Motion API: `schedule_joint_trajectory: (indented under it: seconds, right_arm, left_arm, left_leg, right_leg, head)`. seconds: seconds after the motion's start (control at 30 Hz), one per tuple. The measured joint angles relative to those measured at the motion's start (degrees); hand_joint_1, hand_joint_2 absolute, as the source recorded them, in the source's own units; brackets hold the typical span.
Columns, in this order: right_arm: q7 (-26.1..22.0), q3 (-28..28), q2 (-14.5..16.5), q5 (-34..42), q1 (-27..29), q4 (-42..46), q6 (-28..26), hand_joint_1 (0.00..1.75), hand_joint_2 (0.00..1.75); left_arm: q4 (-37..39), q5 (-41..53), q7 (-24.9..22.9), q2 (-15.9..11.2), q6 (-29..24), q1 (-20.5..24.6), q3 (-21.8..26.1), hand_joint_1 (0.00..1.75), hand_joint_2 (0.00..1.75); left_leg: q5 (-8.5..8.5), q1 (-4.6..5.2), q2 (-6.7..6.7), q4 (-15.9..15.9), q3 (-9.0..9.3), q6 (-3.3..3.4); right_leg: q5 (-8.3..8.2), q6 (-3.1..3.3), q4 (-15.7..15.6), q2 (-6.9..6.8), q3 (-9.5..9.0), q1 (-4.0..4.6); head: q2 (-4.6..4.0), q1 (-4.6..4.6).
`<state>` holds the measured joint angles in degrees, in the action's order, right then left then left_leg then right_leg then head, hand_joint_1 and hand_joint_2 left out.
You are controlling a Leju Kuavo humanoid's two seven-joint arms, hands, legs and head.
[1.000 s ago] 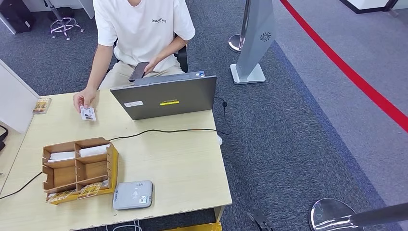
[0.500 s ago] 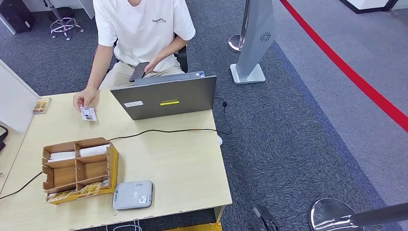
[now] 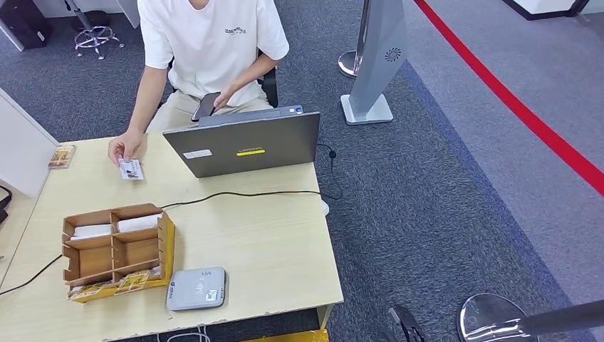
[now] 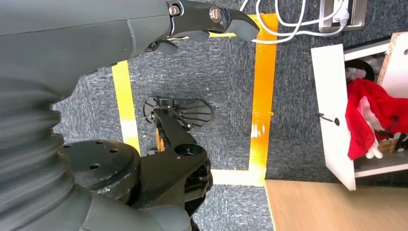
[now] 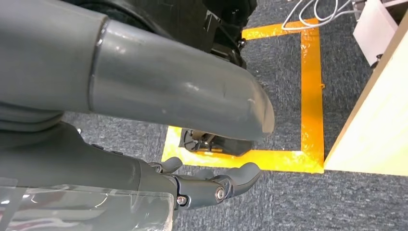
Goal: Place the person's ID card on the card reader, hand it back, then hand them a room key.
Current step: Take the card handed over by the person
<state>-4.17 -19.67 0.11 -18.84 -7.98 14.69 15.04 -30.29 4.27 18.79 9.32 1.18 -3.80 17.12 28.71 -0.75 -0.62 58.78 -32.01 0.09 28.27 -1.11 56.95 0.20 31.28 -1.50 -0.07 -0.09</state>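
Resting at the table's [image 3: 271, 249] eleven o'clock, an ID card [image 3: 130, 169] is pinned by a person's hand [image 3: 122, 147], while both robot hands, left hand [image 4: 144, 43] and right hand [image 5: 192, 187], are held empty, fingers loosely apart.

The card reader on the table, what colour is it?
Grey, clearest in the head view: the card reader.

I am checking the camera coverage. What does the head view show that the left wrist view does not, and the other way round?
Only the head view: the person pressing an ID card on the table, the laptop, the card reader and the wooden organizer.
Only the left wrist view: the left hand hanging with nothing in it, yellow floor tape, white cables and a red cloth.
Both: the grey carpet.
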Motion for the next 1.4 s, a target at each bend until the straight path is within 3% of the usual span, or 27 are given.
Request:
schedule_joint_trajectory:
  seconds: [0.17, 0.3, 0.47, 0.57, 0.63, 0.7, 0.8, 0.83, 0.9, 1.07, 1.4]
  right_arm:
    - [0.1, 0.0, 0.0, -0.4, 0.0, -0.1, -0.2, 0.0, 0.0]
    - [2.7, 1.2, 0.1, -3.1, -0.7, -0.1, -2.6, 0.0, 0.0]
    - [3.5, 2.8, -0.4, -3.9, -1.4, -0.2, -2.2, 0.0, 0.0]
    - [2.9, 3.0, -0.7, -2.2, -1.5, -0.2, -3.1, 0.0, 0.0]
    - [1.1, 2.0, -1.1, 1.2, -0.4, -0.4, -4.6, 0.0, 0.87]
    - [-2.8, -0.4, -1.9, 5.1, 2.0, -0.8, -5.3, 0.0, 1.75]
    - [-7.8, -2.9, -2.4, 7.4, 5.4, -1.3, -5.8, 0.0, 0.44]
    - [-8.3, -3.1, -2.5, 7.5, 6.3, -1.4, -6.2, 0.0, 0.0]
    - [-8.2, -3.1, -2.7, 7.9, 7.9, -1.4, -6.7, 0.0, 0.0]
    - [-6.9, -2.4, -2.8, 9.2, 9.5, -1.2, -7.6, 0.0, 0.0]
    - [-3.9, 2.3, -2.7, 11.7, 11.5, 0.2, -9.5, 0.0, 0.0]
  left_arm:
    - [0.0, 1.5, 0.9, -0.1, -1.4, 0.0, -0.4, 0.0, 1.75]
    - [-3.9, 12.3, 3.0, -0.4, -6.1, -2.3, -4.2, 0.0, 1.75]
    - [-18.6, 17.2, 5.8, -1.2, 2.2, -11.4, -10.9, 0.0, 1.75]
    - [-29.0, 13.9, 3.3, -0.8, 2.4, -18.8, -13.5, 0.0, 1.75]
    - [-38.7, 8.5, 1.2, 0.8, -2.2, -24.0, -12.2, 0.0, 1.75]
    - [-45.4, -4.0, 0.4, 2.3, -13.6, -24.8, -7.1, 0.0, 1.75]
    - [-48.4, -30.0, -1.4, 4.5, -37.3, -21.8, 5.8, 0.0, 1.75]
    - [-48.7, -35.7, -2.0, 4.9, -41.3, -21.2, 9.1, 0.0, 1.75]
    - [-48.8, -39.1, -3.0, 5.5, -41.7, -20.8, 12.8, 0.0, 1.75]
    - [-46.8, -29.2, -4.8, 6.2, -34.0, -18.3, 14.2, 0.0, 1.75]
    - [-35.6, -22.3, -8.5, 4.2, -25.2, -14.5, 10.0, 0.0, 1.75]
  left_leg:
    - [0.0, 0.0, 0.0, 0.0, -0.02, 0.0]
    - [0.0, 0.01, 0.03, 0.0, -0.03, 0.0]
    - [0.04, 0.03, 0.04, 0.0, -0.03, 0.02]
    - [0.17, 0.01, 0.15, 0.0, 0.04, 0.0]
    - [0.25, 0.03, 0.14, 0.0, 0.12, 0.06]
    - [0.23, 0.02, -0.42, 0.0, 0.05, 0.11]
    - [0.37, 0.0, -0.6, 0.0, 0.34, -0.04]
    - [0.43, 0.01, -0.38, 0.0, 0.47, -0.09]
    - [0.48, -0.03, -0.13, -0.1, 0.52, -0.1]
    - [0.56, 0.0, -0.16, -0.1, 0.55, -0.02]
    - [0.57, 0.05, -0.11, 0.0, 0.63, 0.03]
  right_leg:
    - [0.0, 0.0, 0.0, 0.0, -0.01, 0.0]
    - [0.0, 0.0, 0.0, 0.03, -0.02, -0.01]
    - [0.03, -0.02, 0.0, 0.03, 0.0, -0.02]
    - [0.09, 0.01, 0.0, 0.12, 0.04, -0.01]
    - [0.19, -0.05, -0.1, 0.11, 0.06, -0.04]
    - [0.36, -0.15, -0.1, -0.45, -0.1, -0.04]
    - [0.52, -0.04, 0.0, -0.6, -0.5, -0.01]
    - [0.52, 0.0, 0.0, -0.38, -0.54, -0.03]
    - [0.55, 0.0, 0.0, -0.15, -0.53, 0.01]
    - [0.58, -0.02, -0.1, -0.23, -0.63, -0.01]
    - [0.58, -0.03, -0.1, -0.15, -0.68, -0.05]
  head:
    - [0.0, 0.01]
    - [0.0, 0.01]
    - [0.0, -0.01]
    - [0.0, 0.02]
    - [0.0, -0.08]
    - [0.0, 0.1]
    - [0.0, 0.36]
    - [0.0, 0.09]
    - [0.0, -0.29]
    - [0.0, 0.13]
    - [0.0, 0.05]
